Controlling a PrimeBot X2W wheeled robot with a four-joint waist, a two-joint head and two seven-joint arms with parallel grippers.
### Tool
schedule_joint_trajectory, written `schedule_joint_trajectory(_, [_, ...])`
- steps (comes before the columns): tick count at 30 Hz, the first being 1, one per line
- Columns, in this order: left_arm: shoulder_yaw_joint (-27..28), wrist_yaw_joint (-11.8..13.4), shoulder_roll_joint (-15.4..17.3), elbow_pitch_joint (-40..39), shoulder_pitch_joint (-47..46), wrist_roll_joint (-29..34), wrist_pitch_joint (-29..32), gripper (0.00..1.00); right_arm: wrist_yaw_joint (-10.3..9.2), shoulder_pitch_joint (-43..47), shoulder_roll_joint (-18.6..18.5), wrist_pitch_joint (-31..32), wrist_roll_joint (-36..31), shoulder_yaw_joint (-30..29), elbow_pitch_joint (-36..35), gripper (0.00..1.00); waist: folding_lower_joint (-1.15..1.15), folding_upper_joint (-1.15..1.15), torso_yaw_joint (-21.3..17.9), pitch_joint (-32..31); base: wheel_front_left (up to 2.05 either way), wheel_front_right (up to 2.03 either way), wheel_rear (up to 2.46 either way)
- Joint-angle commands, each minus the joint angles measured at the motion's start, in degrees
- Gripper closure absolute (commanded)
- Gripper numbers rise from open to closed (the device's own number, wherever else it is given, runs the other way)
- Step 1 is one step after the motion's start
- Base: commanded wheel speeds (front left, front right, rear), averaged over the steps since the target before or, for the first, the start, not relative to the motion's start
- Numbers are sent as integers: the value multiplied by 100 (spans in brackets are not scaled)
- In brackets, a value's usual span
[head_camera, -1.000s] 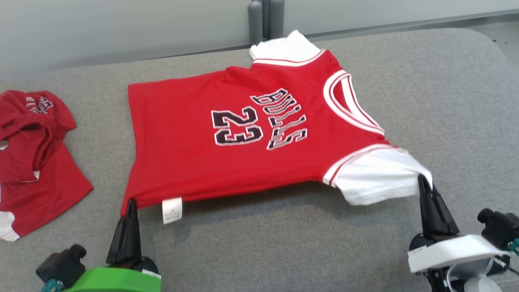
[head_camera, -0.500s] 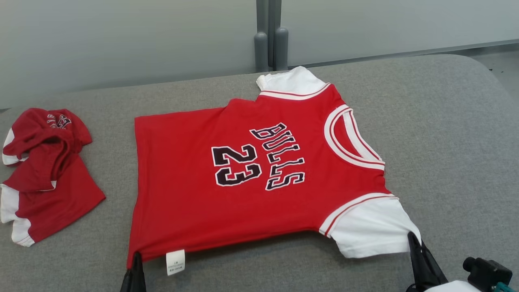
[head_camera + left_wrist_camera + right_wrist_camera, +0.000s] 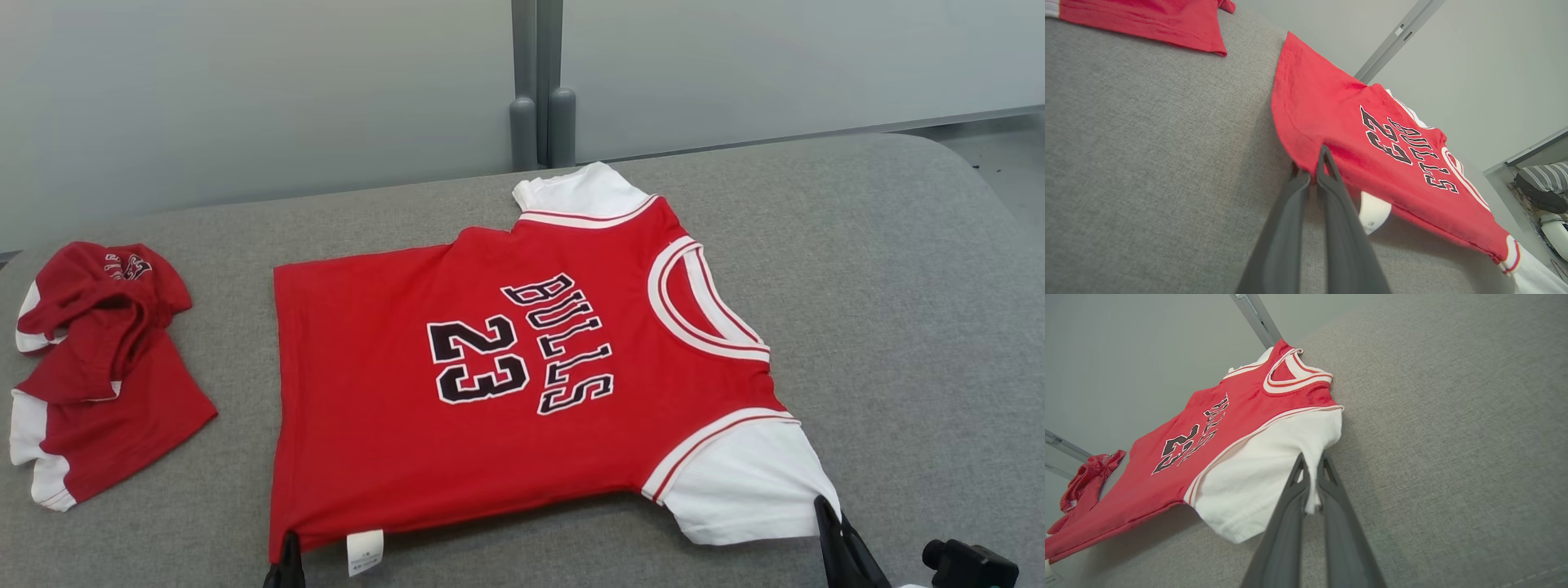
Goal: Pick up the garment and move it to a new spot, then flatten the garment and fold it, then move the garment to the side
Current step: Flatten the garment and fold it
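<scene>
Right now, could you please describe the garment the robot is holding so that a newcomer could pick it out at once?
On the grey padded surface, look to the middle, where a red jersey with white sleeves is spread out. Unlike the crumpled red garment to the robot's left, it shows BULLS 23 in full.

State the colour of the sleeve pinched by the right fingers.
The sleeve is white; the right wrist view shows it best.

Grey fabric surface (image 3: 898, 286) lies before pale grey wall panels (image 3: 245, 98) joined by a post (image 3: 539, 82).
</scene>
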Motion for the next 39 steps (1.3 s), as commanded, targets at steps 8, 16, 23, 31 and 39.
schedule_joint_trajectory(8, [-82,-31,-7,18,-121,-181,15,100,0,-235,-19,-40,58,26,197,100,0,21,0,-40,0,0,0])
schedule_joint_trajectory(16, [-161,-50,-12,44,-446,-516,256,100,0,-615,-18,36,-84,-60,341,100,0,21,51,40,0,0,0])
schedule_joint_trajectory(23, [-103,-69,-18,472,-979,-892,354,100,0,-1177,-18,126,-180,-155,690,100,0,21,79,74,0,0,0])
schedule_joint_trajectory(31, [-186,-85,-19,1399,-1769,-947,277,100,0,-2034,-18,91,-232,-173,1490,100,0,21,129,133,0,0,0])
schedule_joint_trajectory(39, [-311,-122,60,2062,-2428,-795,214,100,0,-2854,-18,3,-497,-245,2253,100,0,21,200,372,0,0,0])
